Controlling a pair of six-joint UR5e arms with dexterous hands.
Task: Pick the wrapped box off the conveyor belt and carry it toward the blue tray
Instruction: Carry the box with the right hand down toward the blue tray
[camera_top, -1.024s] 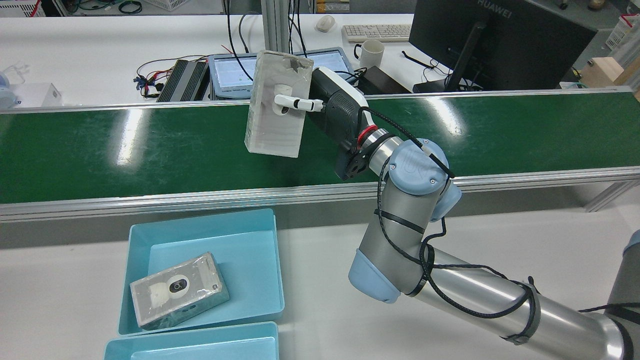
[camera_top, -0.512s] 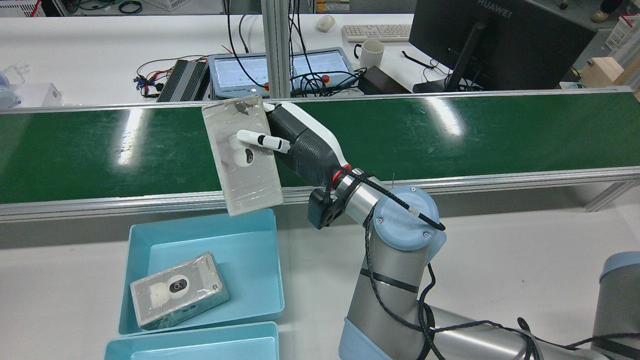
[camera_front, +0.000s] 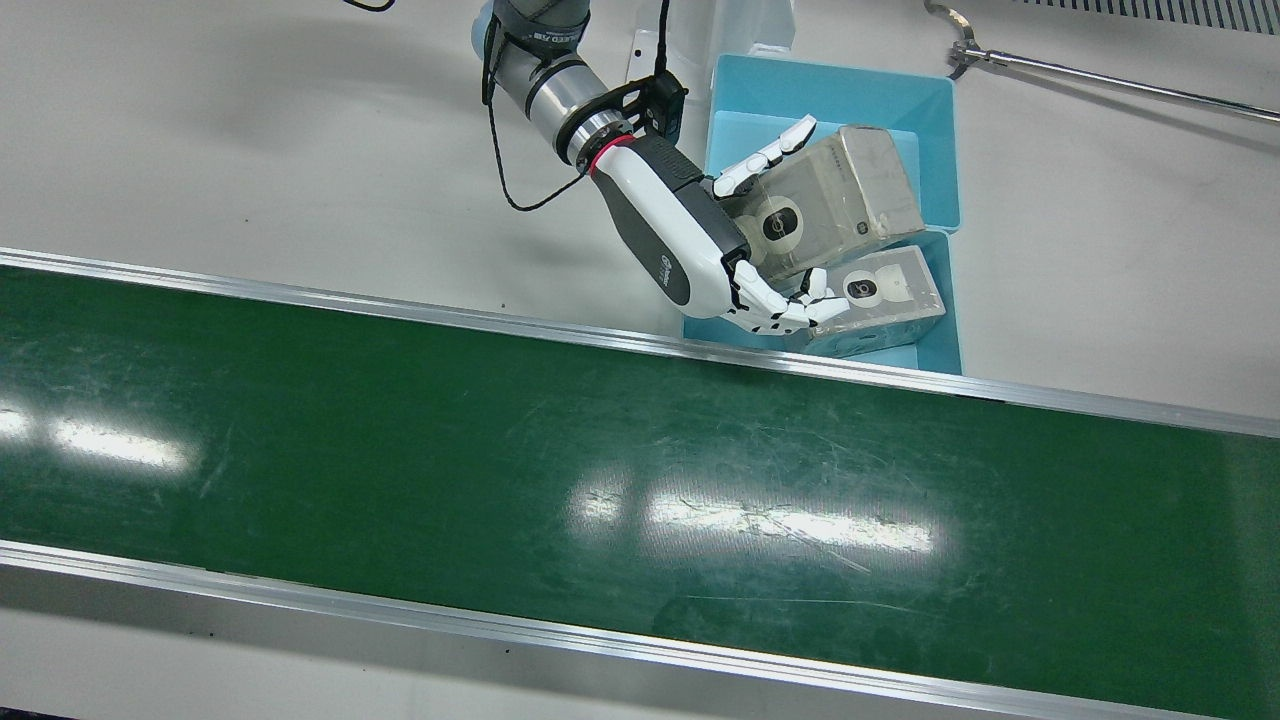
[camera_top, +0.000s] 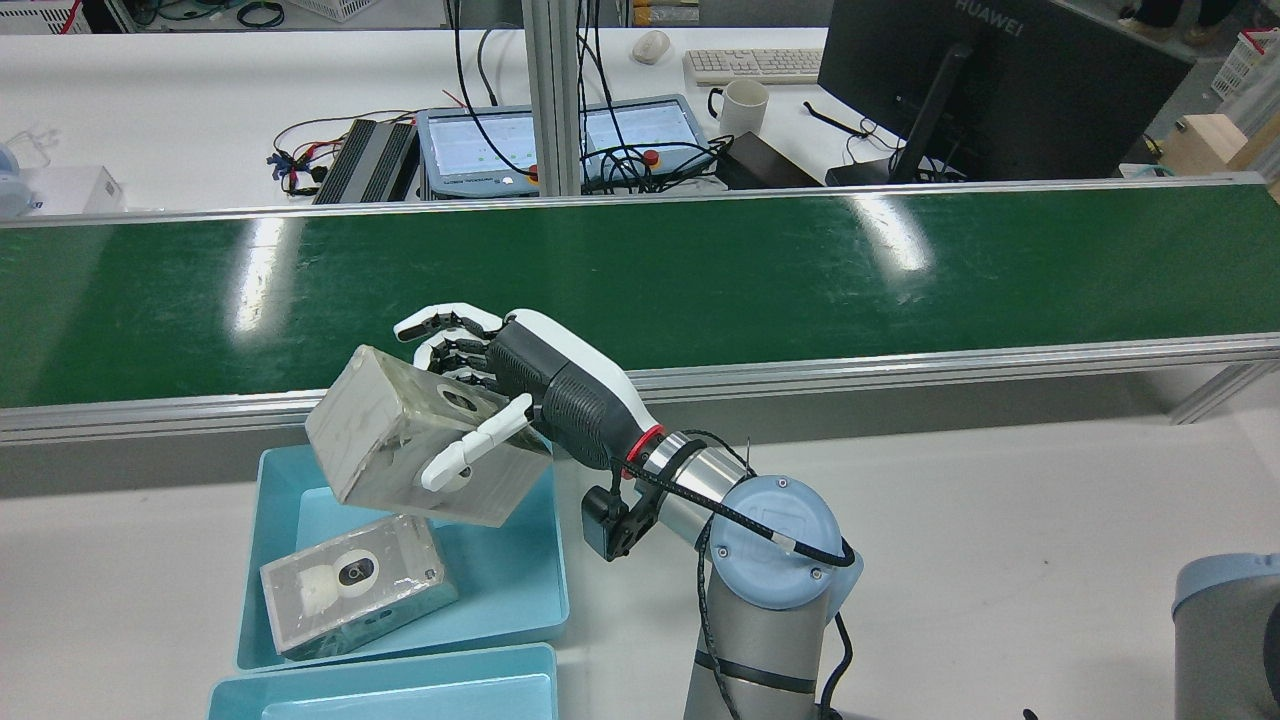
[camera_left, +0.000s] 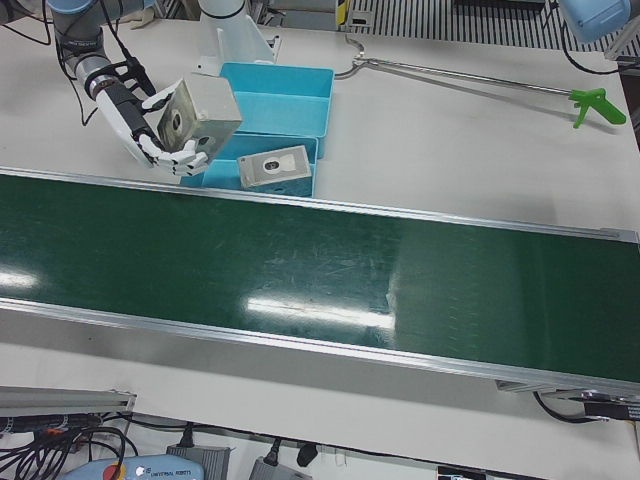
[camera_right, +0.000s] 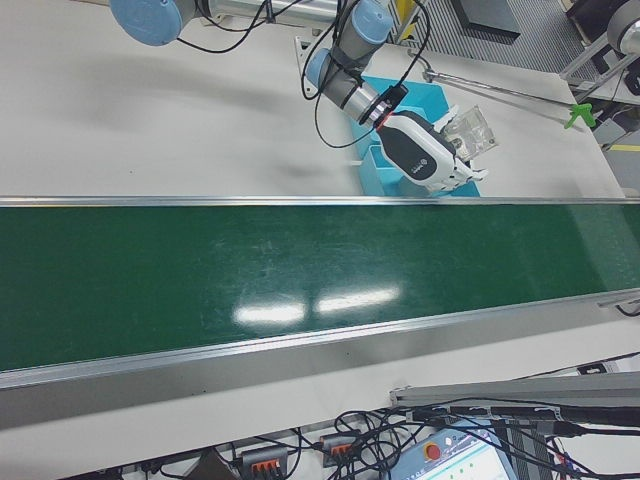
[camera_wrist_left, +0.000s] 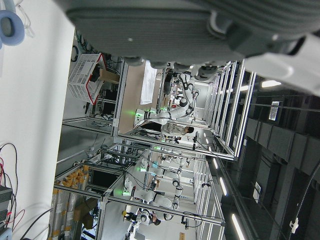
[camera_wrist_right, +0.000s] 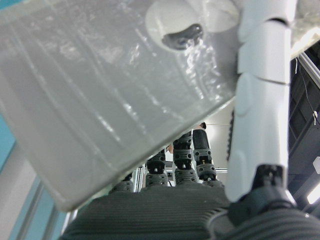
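My right hand (camera_top: 540, 385) is opening to let go of the wrapped box (camera_top: 400, 430), a pale carton in clear film, thumb across its printed face. The box hangs tilted just above the blue tray (camera_top: 555, 560), past the near rail of the green conveyor belt (camera_top: 700, 270). The front view shows the hand (camera_front: 690, 240) with the box (camera_front: 840, 195) over the trays. A second wrapped box (camera_top: 355, 580) lies flat in that tray. The right hand view is filled by the box (camera_wrist_right: 100, 100). The left hand view shows only the left hand's (camera_wrist_left: 175, 25) grey palm edge against the room.
A second blue tray (camera_top: 400, 690) sits against the first, on the side away from the belt. A long reach tool with a green handle (camera_left: 590, 100) lies on the white table. Behind the belt, a desk holds a monitor (camera_top: 1000, 90), a mug and cables.
The right arm swung the box from above the belt's far side, back across the belt and down, to just over the blue tray. The box tipped from facing up to a steep tilt.
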